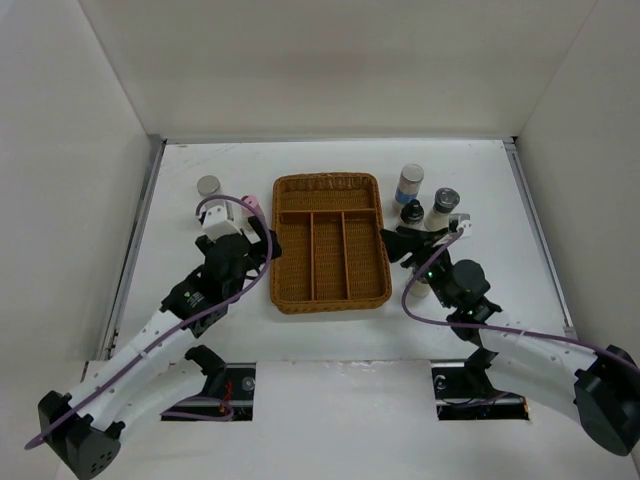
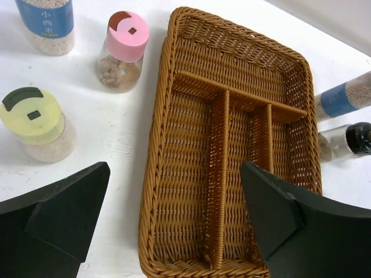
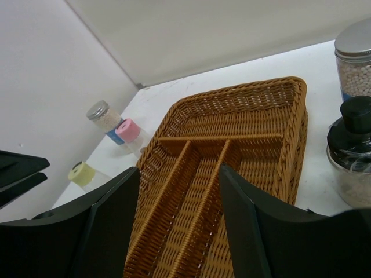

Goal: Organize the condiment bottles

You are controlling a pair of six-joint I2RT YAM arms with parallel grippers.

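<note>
The condiment bottles stand in two groups beside the wicker tray (image 1: pixel 285 285). On its left are a silver-capped bottle (image 1: pixel 208 186), a pink-capped one (image 2: pixel 123 49) and a pale-yellow-capped one (image 2: pixel 35 121). To its right stand a silver-capped, blue-labelled bottle (image 1: pixel 410 183) and two black-capped ones (image 1: pixel 446 205) (image 1: pixel 411 213). My left gripper (image 2: pixel 174 197) hangs open over the tray's left edge, holding nothing. Over the tray's right edge my right gripper (image 3: pixel 178 174) is also open and empty, with a black-capped bottle (image 3: pixel 351 150) just to its right.
The tray (image 2: pixel 191 40) has one cross compartment at the far end and three long ones, all without bottles. White walls close in the table on the left, back and right. A pale bottle (image 1: pixel 424 283) shows partly under the right arm.
</note>
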